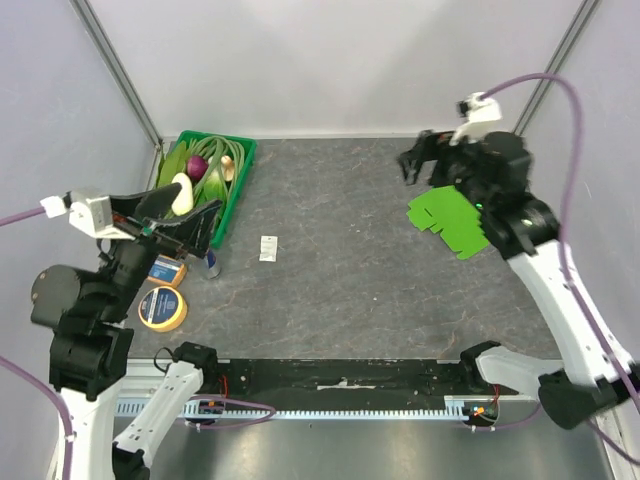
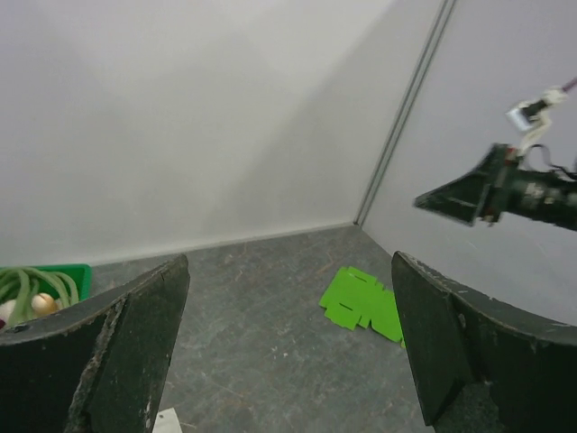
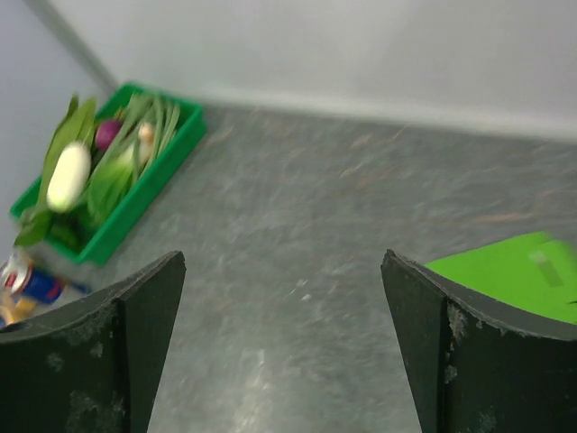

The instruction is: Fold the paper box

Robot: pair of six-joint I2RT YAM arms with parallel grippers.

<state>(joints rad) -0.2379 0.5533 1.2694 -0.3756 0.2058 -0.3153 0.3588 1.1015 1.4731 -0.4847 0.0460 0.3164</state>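
Observation:
The paper box (image 1: 447, 220) is a flat lime-green card cut-out lying unfolded on the grey table at the right, partly under my right arm. It also shows in the left wrist view as the same green paper box (image 2: 364, 302), far ahead, and in the right wrist view as a green corner of the paper box (image 3: 509, 275) behind the right finger. My right gripper (image 1: 417, 163) hovers open just left of and behind the card, with nothing between its fingers (image 3: 283, 256). My left gripper (image 1: 195, 228) stands open and empty (image 2: 289, 258) at the far left, raised beside the crate.
A green crate (image 1: 238, 190) of vegetables stands at the back left, also seen as the crate (image 3: 144, 194) in the right wrist view. A yellow tape roll (image 1: 162, 307), a small tin (image 1: 166, 270) and a white label (image 1: 268, 248) lie near it. Walls close in on three sides.

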